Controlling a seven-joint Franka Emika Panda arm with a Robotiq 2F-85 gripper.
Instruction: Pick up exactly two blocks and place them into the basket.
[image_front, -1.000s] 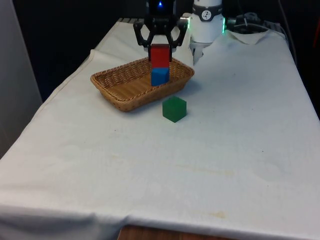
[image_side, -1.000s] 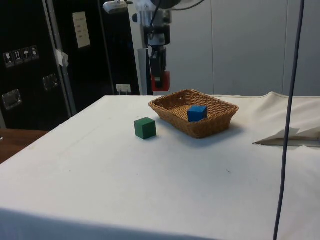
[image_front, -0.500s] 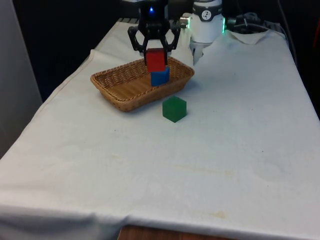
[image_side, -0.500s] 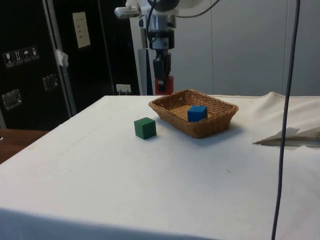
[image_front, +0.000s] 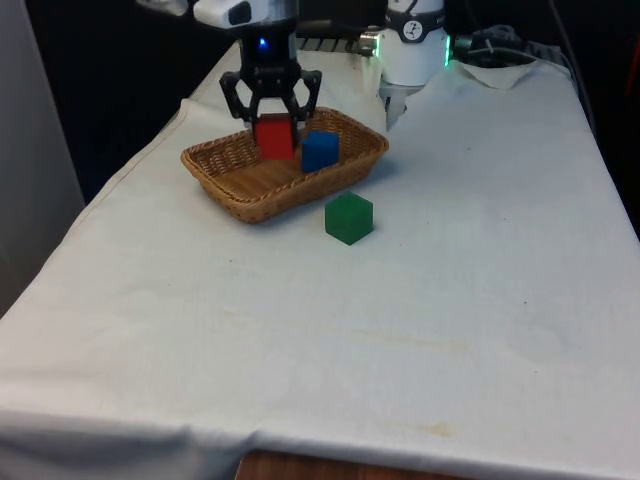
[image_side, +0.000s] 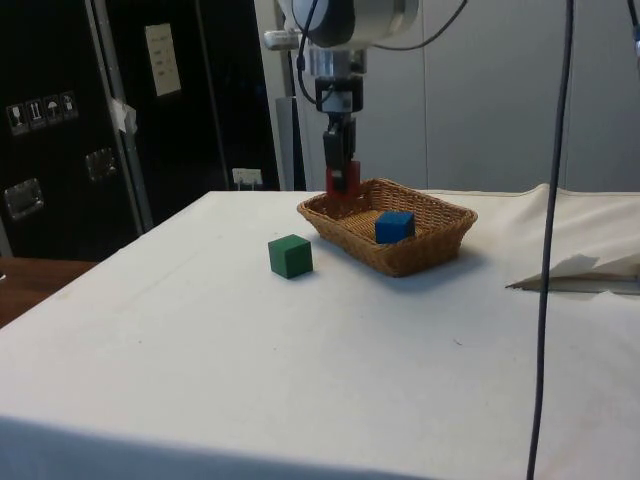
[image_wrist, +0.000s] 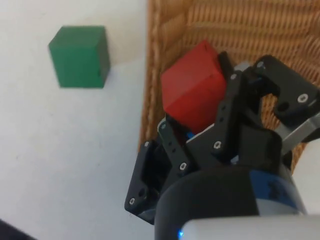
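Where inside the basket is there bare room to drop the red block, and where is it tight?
The basket floor is bare at the front view's left, under the red block in the gripper. It is tight at the far right end, where the blue block sits. The green block borders the basket outside.

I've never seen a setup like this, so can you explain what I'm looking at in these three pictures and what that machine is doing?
It is a white robot arm ending in a black two-finger gripper. One camera looks across the table, one from its side, and one sits on the wrist, looking down past the fingers. On the white tablecloth stands a wicker basket with a blue block inside. A green block sits on the cloth beside the basket. The gripper holds a red block over the basket.
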